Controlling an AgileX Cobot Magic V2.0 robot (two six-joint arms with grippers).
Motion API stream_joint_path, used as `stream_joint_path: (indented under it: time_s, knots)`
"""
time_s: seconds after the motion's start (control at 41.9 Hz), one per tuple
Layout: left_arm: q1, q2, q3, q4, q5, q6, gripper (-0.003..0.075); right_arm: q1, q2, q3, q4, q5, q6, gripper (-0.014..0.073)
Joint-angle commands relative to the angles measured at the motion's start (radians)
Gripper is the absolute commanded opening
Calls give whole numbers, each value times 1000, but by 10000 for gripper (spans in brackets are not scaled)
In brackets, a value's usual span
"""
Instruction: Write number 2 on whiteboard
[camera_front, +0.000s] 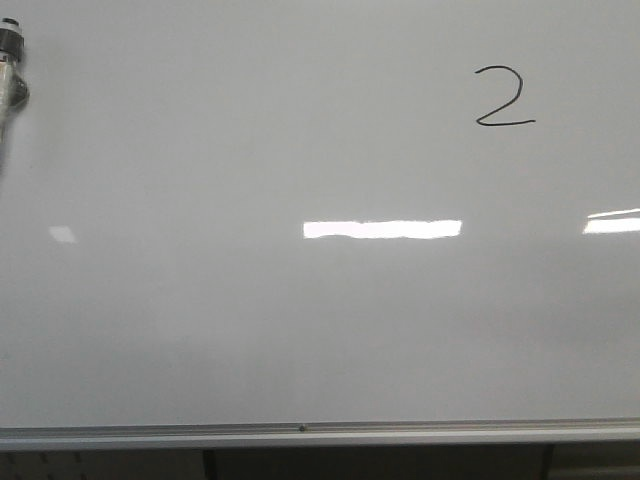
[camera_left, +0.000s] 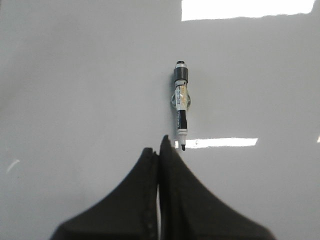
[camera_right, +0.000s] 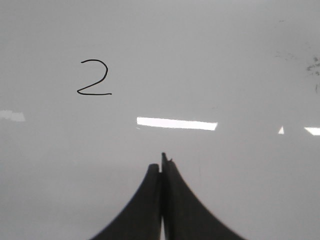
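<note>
The whiteboard (camera_front: 200, 330) fills the front view, glossy and pale grey. A thin black number 2 (camera_front: 503, 97) is drawn at its upper right, and it also shows in the right wrist view (camera_right: 94, 78). A black-and-white marker (camera_left: 181, 102) lies uncapped on the board, its tip pointing toward my left gripper (camera_left: 159, 146), which is shut and empty just short of it. The same marker (camera_front: 12, 70) pokes in at the front view's upper left edge. My right gripper (camera_right: 161, 162) is shut and holds nothing, some way from the 2. Neither gripper shows in the front view.
A silver rail (camera_front: 300, 432) runs along the board's lower edge, with dark space below it. Bright light glares (camera_front: 382, 229) lie across the board. Faint dark smudges (camera_right: 315, 67) mark the board at the edge of the right wrist view.
</note>
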Motion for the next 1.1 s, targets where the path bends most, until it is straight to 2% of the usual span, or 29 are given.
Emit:
stream_joint_path:
  time_s: [0.0,0.286,0.573,1.074]
  knots:
    - [-2,-18,24,-6,-85,-1,-20,-9,-17,0,7,-98,-10,-69]
    - [-2,-18,24,-6,-85,-1,-20,-11,-18,1,7,-113,-7,-69]
    - [-2,-18,24,-6,-85,-1,-20,-11,-18,1,-79,-144,122,-69]
    - [-2,-18,24,-6,-85,-1,-20,-11,-17,1,-77,-143,123,-69]
